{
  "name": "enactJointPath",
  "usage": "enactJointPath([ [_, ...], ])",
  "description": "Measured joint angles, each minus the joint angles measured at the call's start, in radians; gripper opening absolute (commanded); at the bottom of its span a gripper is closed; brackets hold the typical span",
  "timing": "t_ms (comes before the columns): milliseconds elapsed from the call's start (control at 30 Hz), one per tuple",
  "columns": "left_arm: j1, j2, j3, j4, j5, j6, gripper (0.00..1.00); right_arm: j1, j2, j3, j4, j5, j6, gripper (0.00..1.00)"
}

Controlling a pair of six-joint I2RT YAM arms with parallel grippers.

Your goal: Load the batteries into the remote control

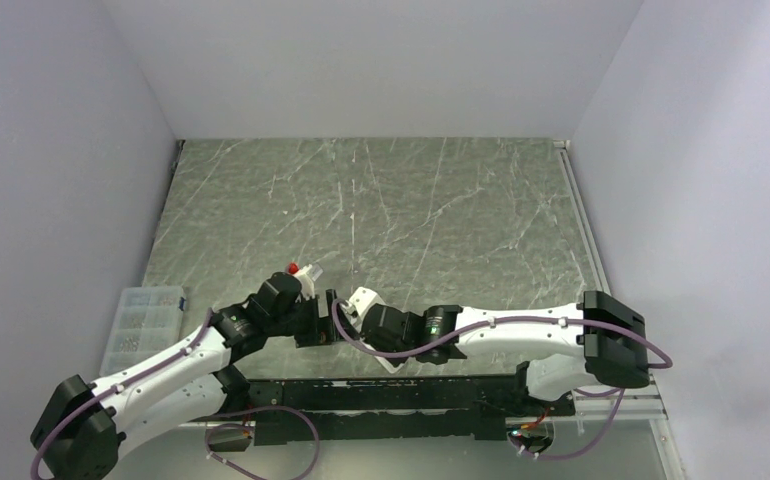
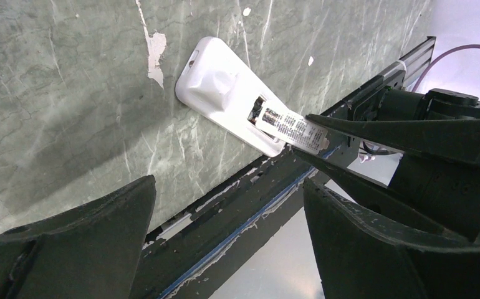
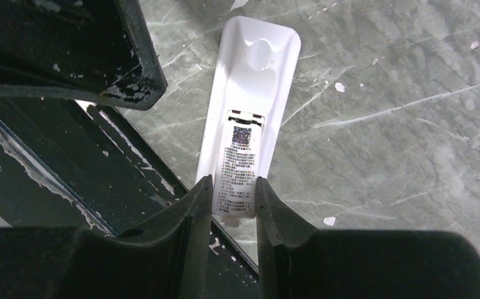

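The right arm (image 1: 521, 330) reached leftward; the right gripper (image 3: 234, 193) pinched the labelled cover (image 3: 239, 159) at the near end of the remote control (image 3: 253, 75), lying back-up at the table's (image 3: 381, 124) near edge; the left gripper (image 2: 228, 205) hovered beside, spread wide.

White arm links (image 1: 521, 330), black joints (image 1: 616, 340), purple cables (image 1: 391, 354), scuffed black tool fingers (image 3: 175, 249)

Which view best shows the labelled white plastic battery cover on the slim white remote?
Right wrist: the labelled white battery cover faces the lens, pinched by the right gripper over the slim white remote. Left wrist shows it obliquely, tilted. Top external mostly hides it beneath the wrists.
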Motion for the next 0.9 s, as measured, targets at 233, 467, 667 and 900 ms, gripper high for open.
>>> enactJointPath([
  [233,0.001,-0.023,-0.01,-0.001,0.001,0.0,0.93,0.0,0.026,0.022,-0.008,0.029,0.012,0.03],
  [467,0.004,-0.035,-0.011,-0.007,0.002,0.0,0.93,0.0,0.049,0.039,-0.022,0.05,0.026,0.03],
  [667,0.004,-0.054,-0.013,-0.016,0.004,0.0,0.93,0.001,0.06,0.041,-0.027,0.053,0.037,0.03],
  [900,0.005,-0.062,-0.015,-0.035,0.004,0.007,0.93,0.011,0.079,0.053,-0.035,0.058,0.045,0.03],
])
